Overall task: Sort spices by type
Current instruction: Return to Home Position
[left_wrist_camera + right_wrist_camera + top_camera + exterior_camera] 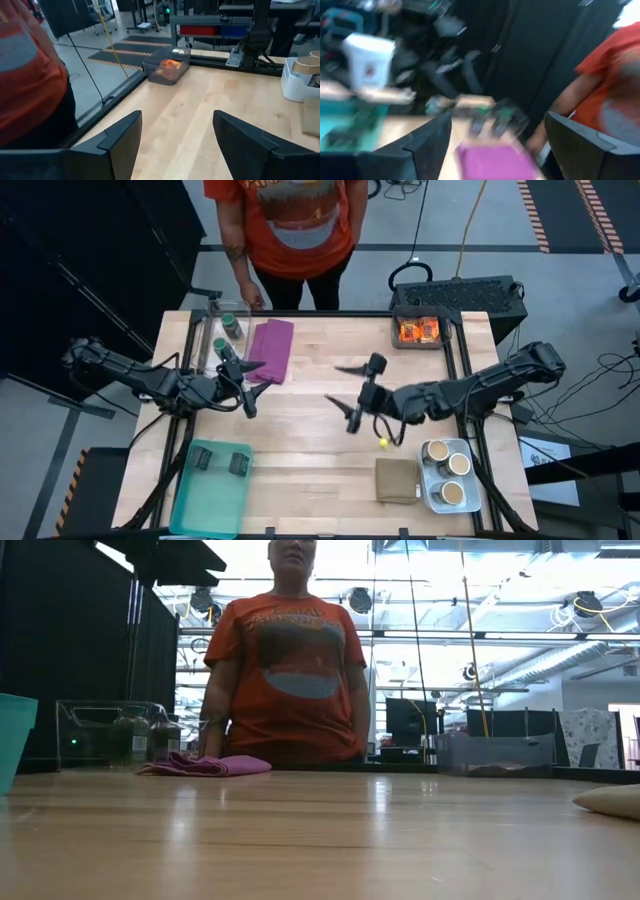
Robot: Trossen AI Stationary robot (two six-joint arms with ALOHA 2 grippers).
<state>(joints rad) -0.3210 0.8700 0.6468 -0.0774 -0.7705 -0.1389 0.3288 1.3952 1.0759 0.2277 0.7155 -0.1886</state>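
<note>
Every spice lay binned. The green-lidded jars (pixel 230 328) stood in the transparent bin (pixel 197 345) at the table's far-left corner, and the orange packets (pixel 420 331) were in a small tray by the far edge on the right. The tan-topped cups (pixel 447 464) sat in the white bin (pixel 426 480) at the near-right corner, and the dark blocks (pixel 203 458) in the teal bin (pixel 205 505) at the near-left corner.

The jars were closest to the left claw (pixel 249 387), just on its far-edge side. The cups lay toward the near edge from the right claw (pixel 340 390). Both claws hung above bare mid-table, facing each other, fingers apart and holding nothing. Each arm stretched inward from its own side edge, high and nearly level. A straight pull-back looked unobstructed. The purple cloth (pixel 271 348) lay just beyond the left claw, and a person (pixel 290 225) stood at the far edge.
</note>
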